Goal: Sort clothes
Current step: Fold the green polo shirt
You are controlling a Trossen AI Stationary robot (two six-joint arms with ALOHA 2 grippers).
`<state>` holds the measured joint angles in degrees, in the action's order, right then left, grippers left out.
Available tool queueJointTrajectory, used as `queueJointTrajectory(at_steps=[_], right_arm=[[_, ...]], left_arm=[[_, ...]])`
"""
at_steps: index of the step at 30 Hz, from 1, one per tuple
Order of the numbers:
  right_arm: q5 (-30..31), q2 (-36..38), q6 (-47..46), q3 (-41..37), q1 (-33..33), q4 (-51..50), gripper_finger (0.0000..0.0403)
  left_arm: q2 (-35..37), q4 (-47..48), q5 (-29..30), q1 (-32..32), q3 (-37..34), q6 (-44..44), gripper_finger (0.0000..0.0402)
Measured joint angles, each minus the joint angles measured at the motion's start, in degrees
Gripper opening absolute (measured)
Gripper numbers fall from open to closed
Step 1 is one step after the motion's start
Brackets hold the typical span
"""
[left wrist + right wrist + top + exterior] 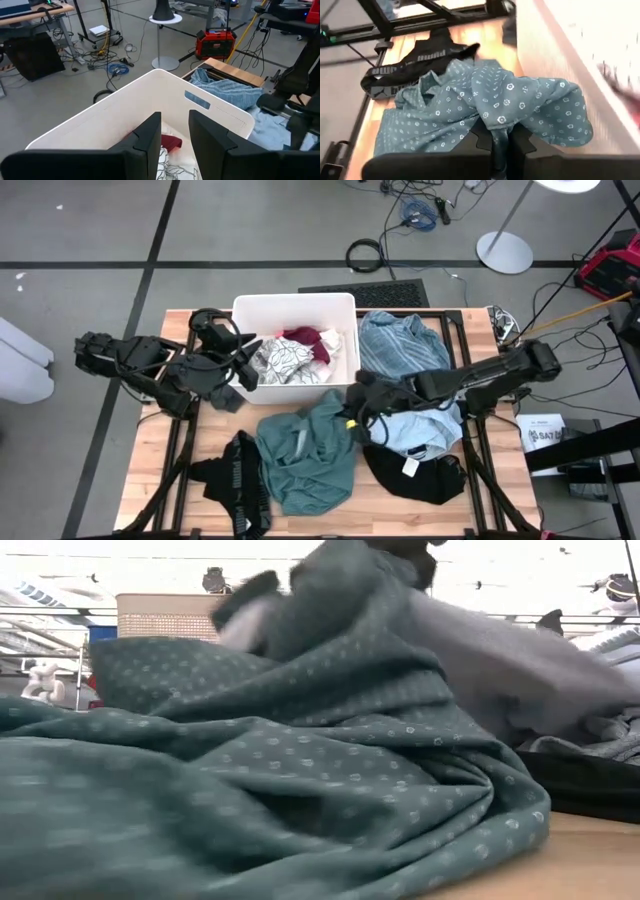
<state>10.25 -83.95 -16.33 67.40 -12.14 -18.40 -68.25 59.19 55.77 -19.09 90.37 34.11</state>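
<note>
R gripper [501, 142] is at the table's middle, just beside the white bin's [245, 305] front right corner, fingers pinched together on a fold of the teal-green dotted garment [308, 452]; the wrist view shows the cloth bunched up between them. That garment spreads over the front-centre of the wooden table [150, 480], its upper edge pulled up toward the gripper; in the low view it fills nearly the whole frame. L gripper [175, 132] hovers over the bin's left side, fingers a bit apart w/ nothing between them, above the white-grey patterned garment [283, 360] lying inside the bin. A dark red garment [310, 340] lies in the bin too, next to the patterned one, toward the back. A black garment w/ white lettering [235, 480] lies at the table's front left, touching the teal one. A light blue garment [400, 340] sits right of the bin at the back; a paler blue piece [420, 430] lies under the R arm, over another black garment [415, 472] near the front right
</note>
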Motion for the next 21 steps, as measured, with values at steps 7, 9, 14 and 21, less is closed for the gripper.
queueJointTrajectory(at_steps=[7, 9, 14, 21], right_arm=[[-15.47, -9.38, 9.25, 8.24, 3.78, -1.22, 0.0009], [-23.03, -11.44, 9.28, 9.25, 5.37, -0.15, 0.0016], [-32.32, -15.91, 11.01, 11.33, 7.03, 3.41, 0.0027], [-34.25, -18.29, 15.65, 15.22, 6.93, 2.59, 0.0043]], left_arm=[[0.00, 0.05, -0.23, 0.00, 0.00, -0.02, 0.0109], [0.00, 0.07, -0.78, 0.00, 0.00, 0.00, 0.0109], [0.00, 0.10, -1.65, 0.00, 0.00, -0.02, 0.0109], [0.00, 0.72, -3.00, 0.00, 0.00, -0.02, 0.0109]])
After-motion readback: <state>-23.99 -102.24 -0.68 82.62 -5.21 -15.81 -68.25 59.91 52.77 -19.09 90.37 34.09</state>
